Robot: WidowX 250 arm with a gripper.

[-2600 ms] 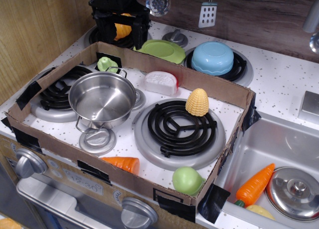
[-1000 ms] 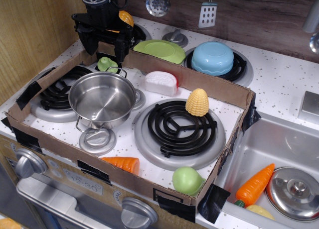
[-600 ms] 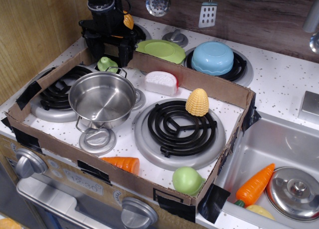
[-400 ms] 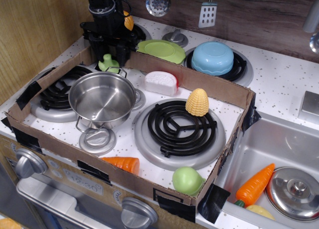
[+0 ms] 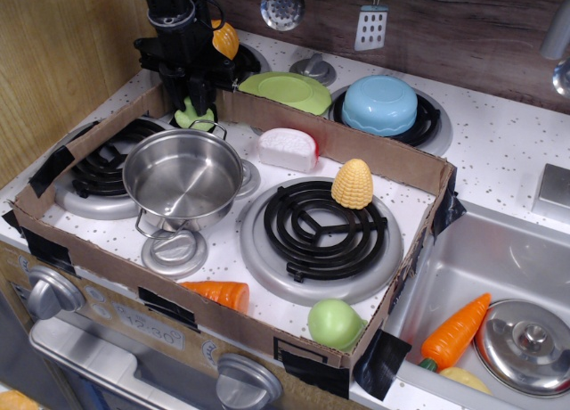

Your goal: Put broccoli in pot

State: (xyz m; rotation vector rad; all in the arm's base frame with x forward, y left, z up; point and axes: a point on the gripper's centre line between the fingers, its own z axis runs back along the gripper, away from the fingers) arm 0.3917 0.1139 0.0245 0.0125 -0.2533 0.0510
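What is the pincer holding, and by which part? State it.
It cannot be told for sure. The pincer is down over the broccoli's upturned stem, behind the pot, but the fingers' closure is hidden and the broccoli is not lifted.

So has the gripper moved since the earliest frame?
Yes. The gripper has come forward over the cardboard wall and down onto the broccoli.

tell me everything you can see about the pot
The pot is a round, shiny stainless-steel vessel with a rolled rim and two thin wire loop handles, one toward the back, one toward the front. It stands upright and empty inside the cardboard frame, near its left end beside the left burner, over a small grey knob. The broccoli sits just behind it, apart from it, with the gripper down over that toy. Nothing grips the pot.
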